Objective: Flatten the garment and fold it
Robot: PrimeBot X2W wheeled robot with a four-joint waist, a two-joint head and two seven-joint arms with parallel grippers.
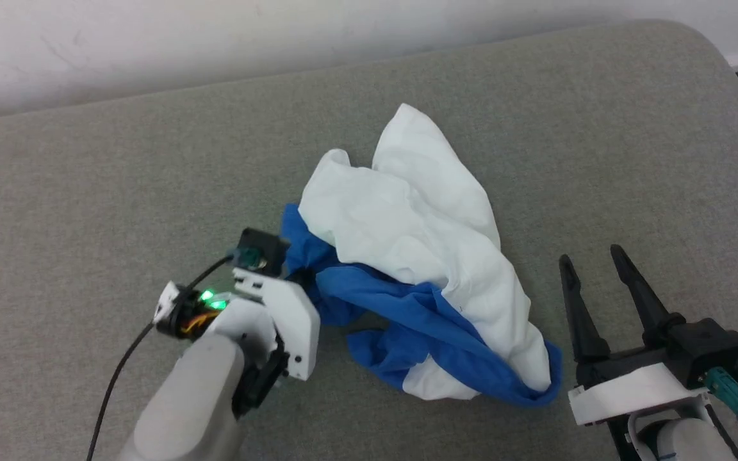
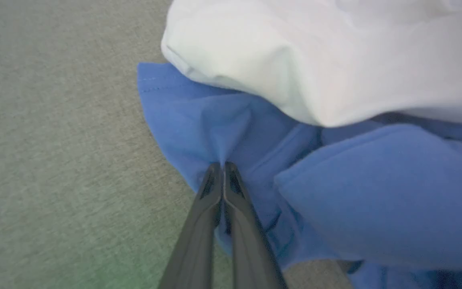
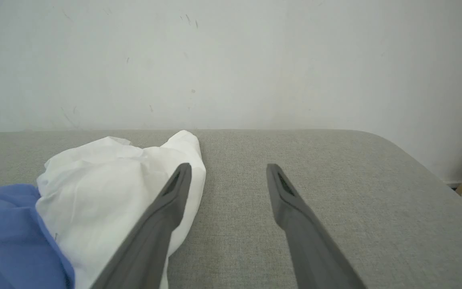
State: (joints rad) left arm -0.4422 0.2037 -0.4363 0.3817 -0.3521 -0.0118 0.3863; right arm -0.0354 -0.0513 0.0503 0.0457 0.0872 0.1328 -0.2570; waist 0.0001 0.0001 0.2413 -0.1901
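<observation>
Grey woven fabric covers the counter (image 1: 87, 192), which stands against one pale wall (image 1: 151, 51). One rounded far corner of the counter is visible at the right.

One garment (image 1: 420, 256), a T-shirt, lies near the middle of the counter in a single crumpled heap. The white panel sits on top and toward the wall. The royal-blue parts are bunched along the near and left edges. The garment is neither flattened nor folded.

Two pincers are present, each with two long dark fingers.

Left pincer (image 2: 223, 165): the two fingers are pressed together, with the tips clamped on a pinch of blue fabric at the left edge of the heap. Creases radiate from the tips. One stitched hem runs along the blue edge just beyond them. In the head view, two green lights (image 1: 212, 299) glow on the wrist, and one black cable (image 1: 113, 378) trails from it toward the bottom edge.

Right pincer (image 1: 590, 254): the two fingers are spread wide and hold nothing. It stands to the right of the heap, near the blue lower-right corner, apart from the fabric.
</observation>
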